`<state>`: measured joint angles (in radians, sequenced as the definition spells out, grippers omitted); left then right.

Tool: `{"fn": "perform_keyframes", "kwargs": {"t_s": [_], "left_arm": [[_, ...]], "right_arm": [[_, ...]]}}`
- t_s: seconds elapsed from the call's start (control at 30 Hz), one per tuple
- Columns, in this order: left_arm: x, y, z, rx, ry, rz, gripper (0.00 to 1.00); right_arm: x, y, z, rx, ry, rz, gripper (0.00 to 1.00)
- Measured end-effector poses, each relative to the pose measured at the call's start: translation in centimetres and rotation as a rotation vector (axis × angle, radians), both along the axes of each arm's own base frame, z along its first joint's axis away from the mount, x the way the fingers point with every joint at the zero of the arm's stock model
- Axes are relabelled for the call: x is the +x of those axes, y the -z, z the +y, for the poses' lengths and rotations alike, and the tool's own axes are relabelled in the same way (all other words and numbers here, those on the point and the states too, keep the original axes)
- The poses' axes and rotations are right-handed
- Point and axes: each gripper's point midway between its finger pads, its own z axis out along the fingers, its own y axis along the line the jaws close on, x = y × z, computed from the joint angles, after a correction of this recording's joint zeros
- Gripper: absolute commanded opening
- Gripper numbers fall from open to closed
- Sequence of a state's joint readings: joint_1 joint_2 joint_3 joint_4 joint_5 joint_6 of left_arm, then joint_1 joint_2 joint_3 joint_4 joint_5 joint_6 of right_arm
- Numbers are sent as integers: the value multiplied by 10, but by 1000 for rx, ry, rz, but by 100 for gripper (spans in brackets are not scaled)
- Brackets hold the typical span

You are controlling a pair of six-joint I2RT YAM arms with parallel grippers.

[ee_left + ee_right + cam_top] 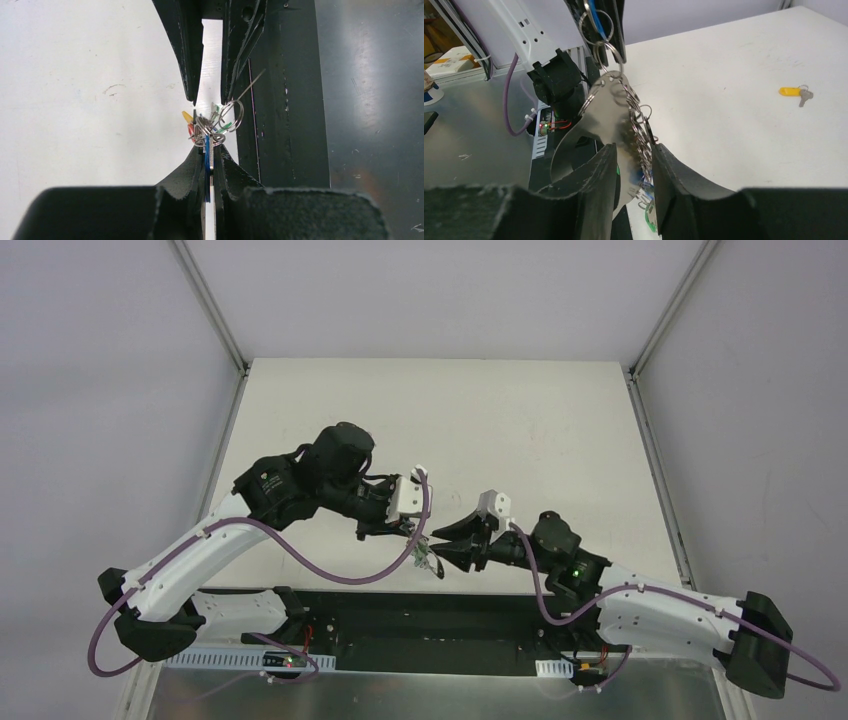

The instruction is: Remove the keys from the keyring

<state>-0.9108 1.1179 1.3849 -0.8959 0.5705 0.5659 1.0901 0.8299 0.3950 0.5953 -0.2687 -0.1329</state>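
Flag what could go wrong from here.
1. The left hand alone holds the bunch mid-air by the table edge; a freed key might fall onto the black strip.
2. The rings on the keyring look tangled; pulling the blue key may drag others.

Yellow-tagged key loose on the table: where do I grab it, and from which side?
Pinch the yellow-tagged key by its plastic tag, across the narrow sides, coming straight down: it lies flat on the table, and the tag is bulkier than its thin blade.
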Motion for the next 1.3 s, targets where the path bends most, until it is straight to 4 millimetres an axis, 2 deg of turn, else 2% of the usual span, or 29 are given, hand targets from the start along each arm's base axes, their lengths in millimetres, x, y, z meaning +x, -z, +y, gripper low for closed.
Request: {"fn": "perform_keyframes", "kwargs": {"t_s": [0.17, 0.37, 0.4, 0.53, 0.67, 0.9, 1.3], "left_arm": [[0, 1, 1, 5, -32, 25, 0], [10, 9, 0, 47, -163, 106, 0], [11, 11, 0, 55, -185, 123, 0], [16, 16, 0, 79, -266, 169, 0], [19, 16, 1, 84, -324, 194, 0], [22, 16, 0, 92, -380, 227, 0], [19, 14, 0, 102, -410, 273, 0]], "right_arm": [[-2, -16, -8, -22, 1, -42, 43], [-4, -35, -19, -27, 8, -97, 46], [-5, -35, -20, -33, 7, -101, 46], [-6, -35, -21, -57, 1, -96, 60], [-7, -36, -15, -68, -11, -87, 67], [-4, -21, -3, -118, 7, -62, 68], [10, -16, 7, -136, 60, -67, 69]]}}
